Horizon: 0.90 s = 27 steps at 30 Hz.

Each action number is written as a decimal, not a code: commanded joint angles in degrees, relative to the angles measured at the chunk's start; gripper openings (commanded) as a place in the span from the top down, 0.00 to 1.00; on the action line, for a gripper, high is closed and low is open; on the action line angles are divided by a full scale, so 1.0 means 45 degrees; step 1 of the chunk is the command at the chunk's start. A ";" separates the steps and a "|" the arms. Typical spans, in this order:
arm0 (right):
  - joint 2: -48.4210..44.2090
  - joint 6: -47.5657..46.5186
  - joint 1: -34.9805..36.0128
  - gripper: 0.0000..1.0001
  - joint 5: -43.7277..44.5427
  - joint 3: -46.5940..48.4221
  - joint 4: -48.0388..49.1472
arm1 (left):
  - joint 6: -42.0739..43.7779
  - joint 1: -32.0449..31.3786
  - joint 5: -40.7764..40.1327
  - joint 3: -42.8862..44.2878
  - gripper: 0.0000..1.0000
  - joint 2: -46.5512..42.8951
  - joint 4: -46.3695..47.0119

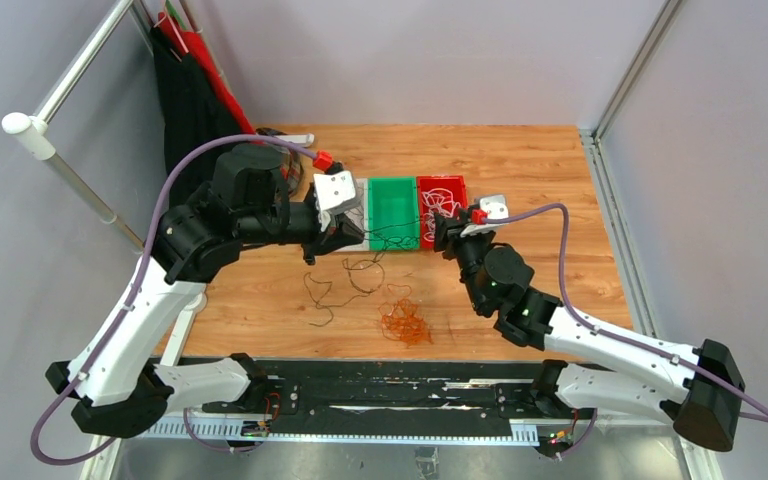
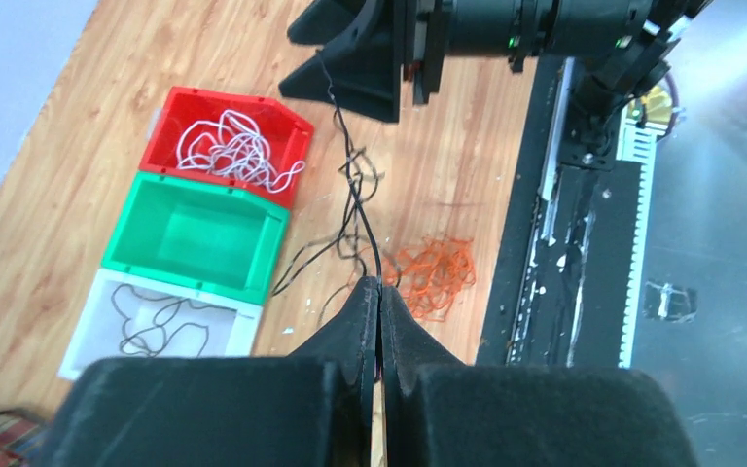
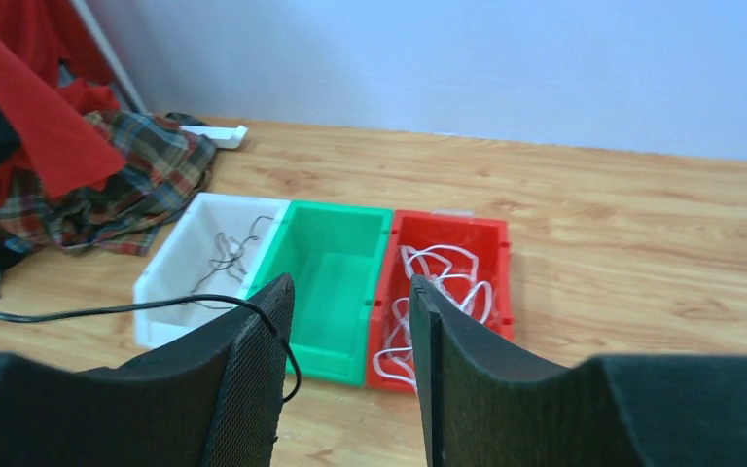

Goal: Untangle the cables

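**Black cable strung between my arms, sorting bins beyond.**
Nearest me, a curly orange wire tangle (image 1: 405,322) lies on the wooden desk (image 1: 520,160). My left jaws are pressed shut on a thin black cable (image 2: 354,190). My right jaws stand apart, gripping nothing, with that cable draped over one finger. Farther off sit a white plastic bin (image 3: 170,277) holding a dark strand, a green plastic bin (image 3: 326,272), and a red plastic bin (image 3: 452,223) holding looped white cables (image 3: 438,268).
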 commanded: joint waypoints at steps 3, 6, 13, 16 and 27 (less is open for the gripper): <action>-0.0714 -0.2553 -0.1181 0.54 0.1052 -0.0337 -0.0433 | 0.2112 -0.0022 -0.1332 0.1279 0.99 -0.0313 -0.1893; -0.1211 -0.3140 -0.1616 0.54 0.0893 -0.0513 -0.0515 | 0.2892 -0.0022 -0.2516 0.1618 1.00 -0.0400 -0.2338; -0.1545 -0.4147 -0.2013 0.55 0.0549 -0.0435 -0.0543 | 0.4457 -0.0022 -0.4990 0.1784 1.00 -0.0678 -0.2492; -0.1513 -0.4502 -0.2119 0.54 0.0610 -0.0413 -0.0544 | 0.4991 -0.0022 -0.5584 0.1761 0.99 -0.0850 -0.2504; -0.2168 -0.0271 -0.2416 0.40 -0.4366 -0.0408 -0.1723 | 0.3879 -0.0022 -0.3046 0.2178 1.00 -0.0794 -0.2464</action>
